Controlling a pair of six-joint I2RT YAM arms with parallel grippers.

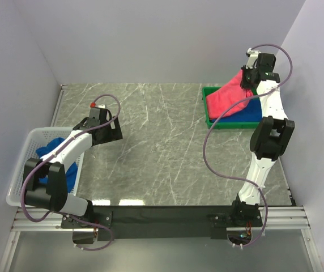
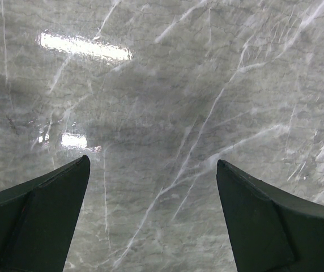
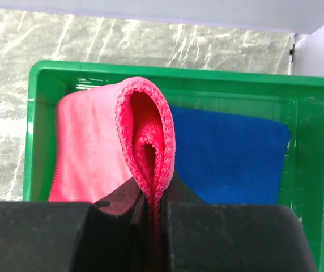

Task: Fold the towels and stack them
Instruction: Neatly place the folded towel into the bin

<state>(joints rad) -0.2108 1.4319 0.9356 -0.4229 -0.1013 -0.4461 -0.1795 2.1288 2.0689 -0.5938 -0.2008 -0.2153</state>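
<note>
At the upper right of the overhead view, a soft, rectangular pink-red terry towel (image 1: 230, 97) is held pinched in the right gripper (image 1: 248, 79), whose fingers are clenched tightly on the cloth. The towel is kept partly raised above a green rectangular plastic tray (image 1: 206, 107) and is seen slanting down and to the left from the grip towards the tray's left half. Its lower end rests in the tray.

From the right wrist camera, a doubled edge with a stitched hem is seen looping up from between the shut jaws, at the centre of that frame, while the rest of the cloth is spread over the left part of the tray. A flat, folded royal blue terry towel (image 3: 230, 153) is laid on the tray floor, at the right of that frame, and is partly covered from view by the pink-red one.

At the left edge of the overhead view, a second royal blue towel (image 1: 51, 150) is bunched inside a white plastic lattice basket (image 1: 19, 170), partly hidden by the left arm. Just right of the basket, the left gripper (image 1: 112, 131) is held over the grey marbled table (image 1: 162, 147). Its fingers are spread wide, and nothing is grasped between them.
</note>
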